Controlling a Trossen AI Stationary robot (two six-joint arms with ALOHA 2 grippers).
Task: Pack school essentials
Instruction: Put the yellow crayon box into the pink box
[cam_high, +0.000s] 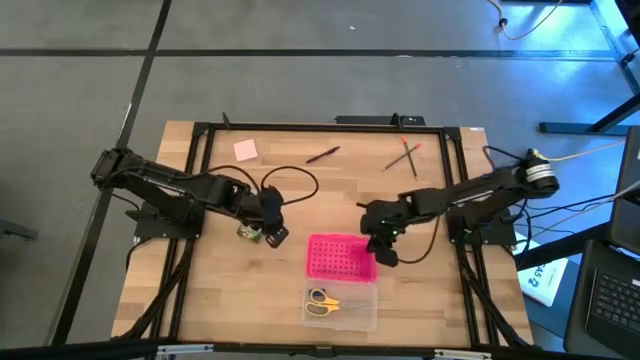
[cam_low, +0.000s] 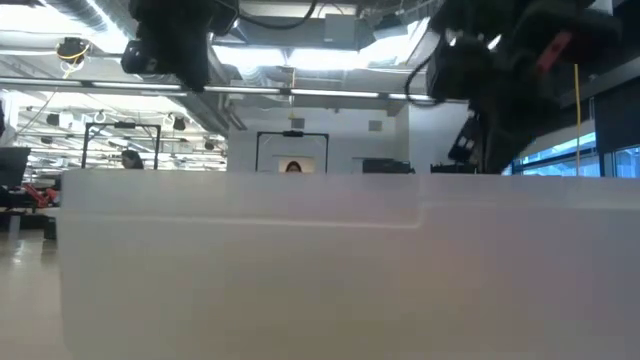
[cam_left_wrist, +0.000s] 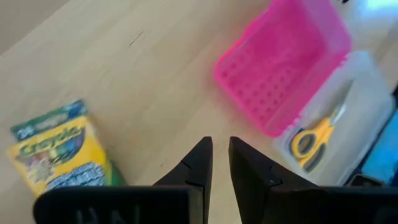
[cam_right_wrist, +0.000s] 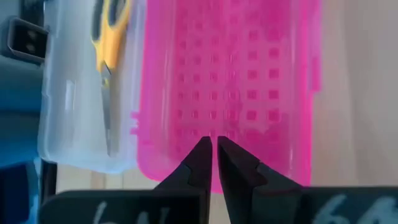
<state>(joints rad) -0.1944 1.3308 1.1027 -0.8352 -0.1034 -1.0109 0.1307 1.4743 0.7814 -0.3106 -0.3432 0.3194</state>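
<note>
Scissors (cam_high: 322, 301) already in the clear case (cam_high: 362, 312); crayon box (cam_high: 250, 232) on the table beside your left tool (cam_high: 272, 228), nearly shut and empty. Right tool (cam_high: 381, 252), narrow too, hovers at pink lid (cam_high: 338, 257). Next: open left, grab crayons.

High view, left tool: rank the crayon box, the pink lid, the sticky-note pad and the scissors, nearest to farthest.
From the left tool:
1. Crayon box, right beside it on the left-arm side.
2. Pink lid, toward the table's middle.
3. Sticky-note pad, near the far edge.
4. Scissors, inside the clear case near the front edge.
</note>
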